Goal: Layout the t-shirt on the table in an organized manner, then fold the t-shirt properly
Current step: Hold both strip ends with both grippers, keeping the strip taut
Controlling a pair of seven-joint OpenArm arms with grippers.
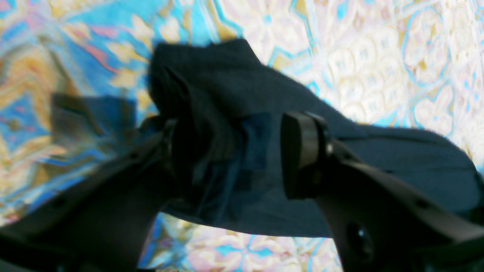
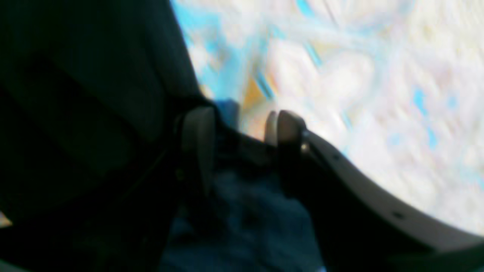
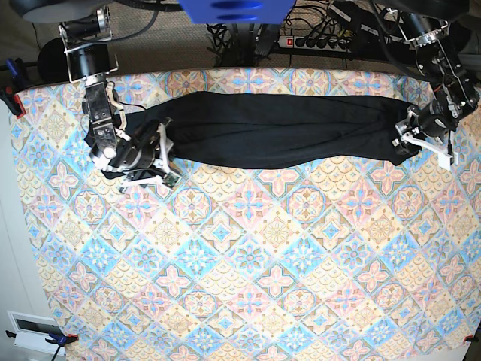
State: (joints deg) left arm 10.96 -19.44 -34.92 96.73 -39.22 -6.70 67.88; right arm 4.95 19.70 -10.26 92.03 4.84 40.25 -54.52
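A black t-shirt (image 3: 278, 129) lies stretched into a long, narrow band across the far part of the table (image 3: 248, 271), running almost from the left edge to the right edge, parallel to the far edge. The table is covered in a cloth of blue, pink, cream and yellow diamond tiles.

Each end of the shirt meets a gripper. In the base view the right gripper (image 3: 154, 154) sits at the shirt's left end, near the far left corner. The right wrist view is blurred, but it shows the two fingers (image 2: 198, 139) standing apart with dark fabric bunched between them; whether they squeeze it cannot be told.

The left gripper (image 3: 415, 135) sits at the shirt's other end, close to the table's right edge. From the left wrist view, its fingers (image 1: 302, 151) are spread wide, and a gathered fold of the black cloth rises between them, resting against the finger on the left of that view while the other finger stands clear of the fold, above flat fabric.
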